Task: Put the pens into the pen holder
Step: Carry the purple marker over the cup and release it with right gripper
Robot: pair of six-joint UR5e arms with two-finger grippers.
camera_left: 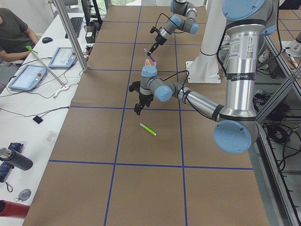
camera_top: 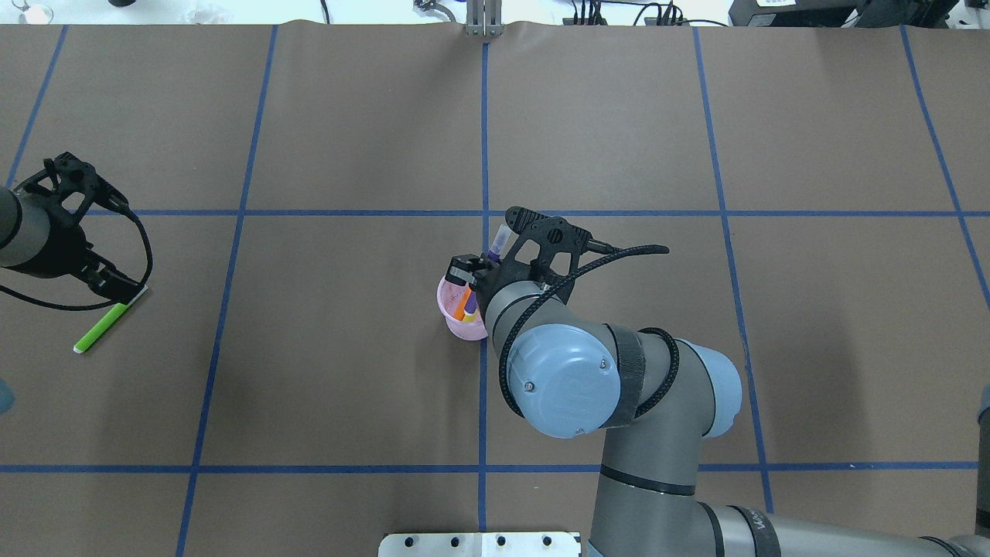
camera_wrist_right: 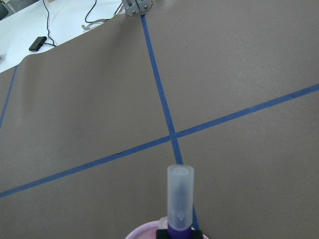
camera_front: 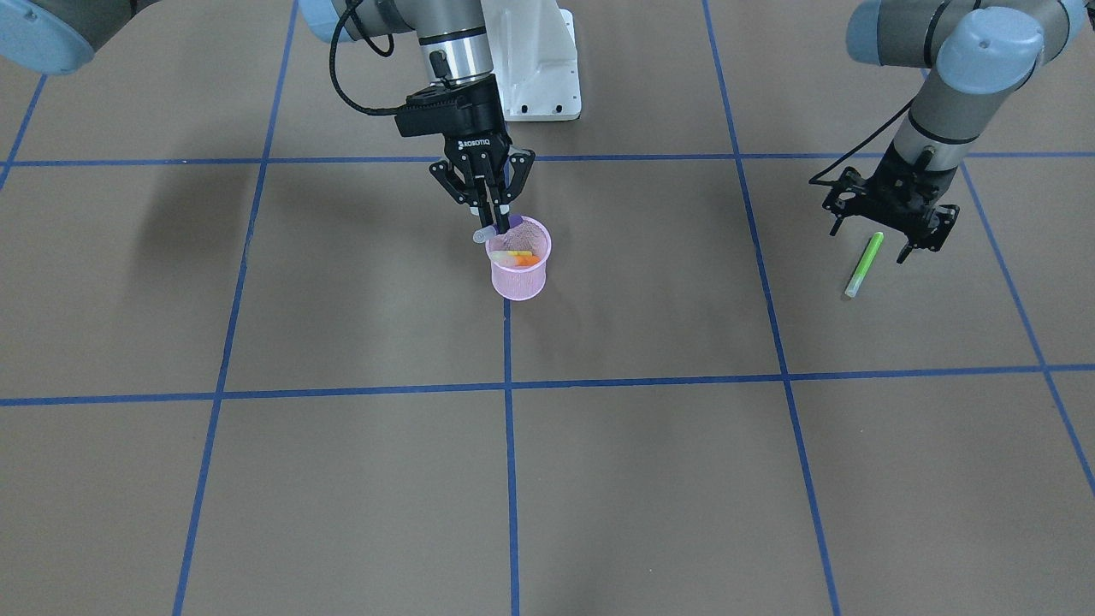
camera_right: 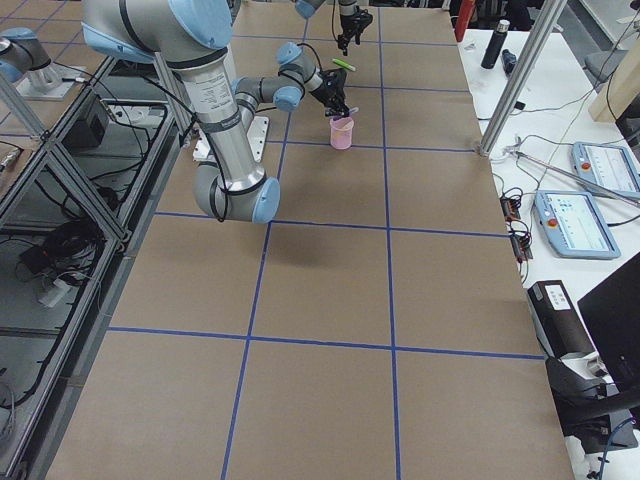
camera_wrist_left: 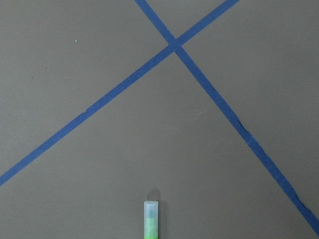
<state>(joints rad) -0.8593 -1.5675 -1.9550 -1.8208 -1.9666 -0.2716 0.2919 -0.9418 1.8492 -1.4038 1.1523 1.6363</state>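
Closest to my right wrist camera, the purple pen (camera_wrist_right: 180,199) is filling the bottom of the picture, its pale cap (camera_wrist_right: 180,186) pointing up and away over a crossing of the blue tape lines (camera_wrist_right: 172,134). The right gripper (camera_front: 494,214) is clamping that pen between its closed fingers, just below the cap. The pen is tilting, with its lower end dipping into the mouth of the pen holder (camera_front: 519,274).

I am seeing the pen holder standing upright about midway between the worktop's (camera_front: 650,479) left and right ends, on a tape line and rather nearer the robot's edge than the operators' edge. Inside it the orange pen (camera_front: 525,260) and the yellow pen (camera_front: 513,253) are leaning together against the mesh wall.

Over towards the left end of the worktop, the green pen (camera_front: 864,264) is lying flat on the brown surface, well apart from the holder. The left gripper (camera_front: 890,231) is hanging over the end of it that is nearer the operators, jaws spread wide and gripping nothing. Its fingers are not touching the pen. My left wrist camera is catching only the pen's pale capped tip at the bottom edge.
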